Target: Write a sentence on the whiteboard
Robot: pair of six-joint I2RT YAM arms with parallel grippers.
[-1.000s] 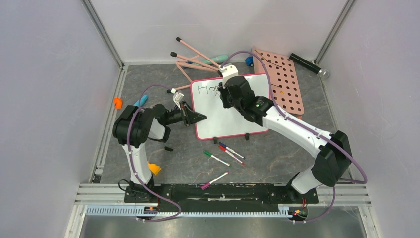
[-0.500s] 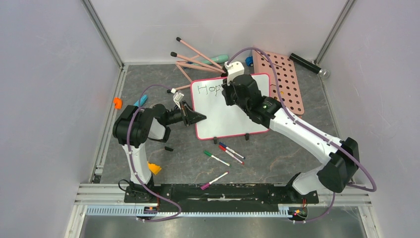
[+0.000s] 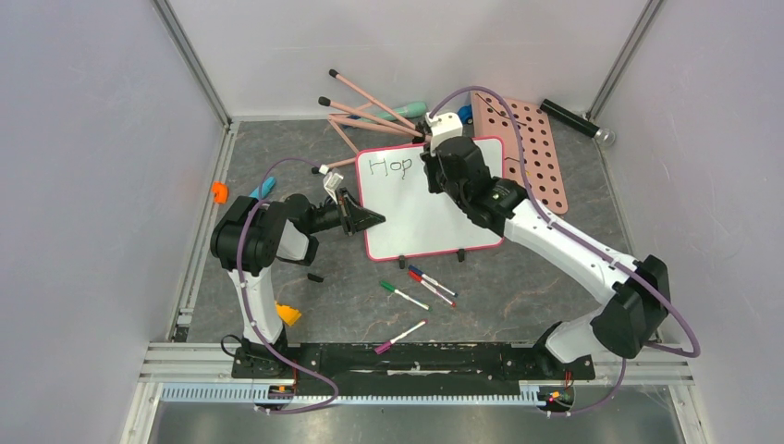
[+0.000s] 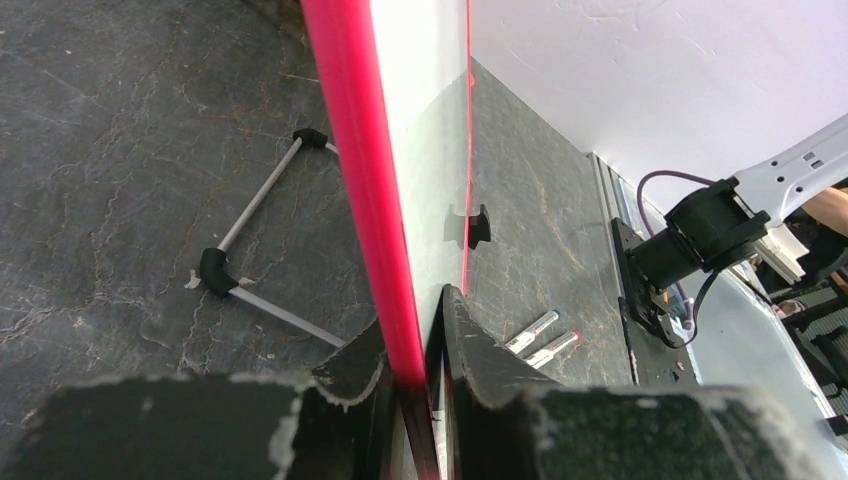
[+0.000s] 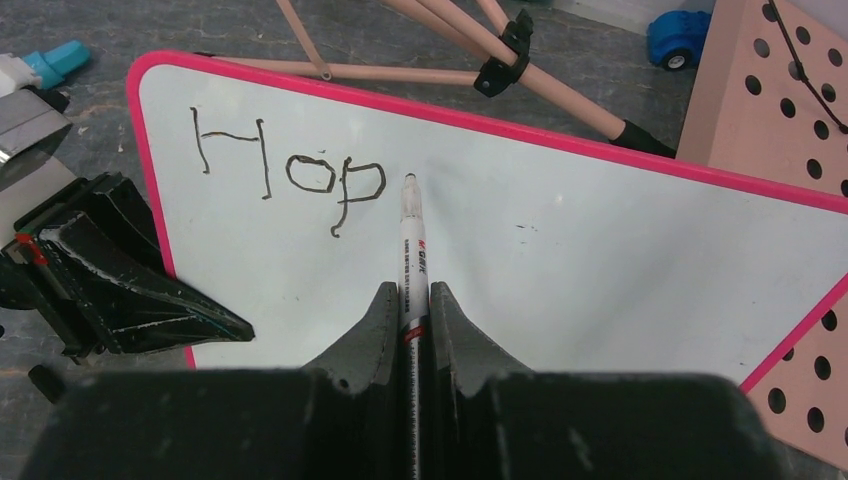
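The whiteboard [image 3: 427, 199] stands tilted mid-table, glossy white with a pink-red rim. Black marker letters "Hop" [image 3: 389, 166] run along its far left part; they also show in the right wrist view [image 5: 290, 175]. My left gripper [image 3: 362, 219] is shut on the board's left rim [image 4: 372, 190]. My right gripper [image 5: 414, 300] is shut on a white marker [image 5: 412, 235], whose tip sits on or just above the board right of the "p". In the top view the right gripper [image 3: 442, 165] is over the board's far edge.
A pink panel with round holes [image 3: 532, 153] lies right of the board. Pink rods [image 3: 365, 106] lie behind it. Loose markers [image 3: 430, 282] lie on the table in front. A black cylinder [image 3: 573, 120] lies far right. A blue toy [image 5: 672, 40] lies near the panel.
My right gripper has moved right along the board's far edge with the marker. The writing has grown from "Ho" to "Hop". The left arm has not moved.
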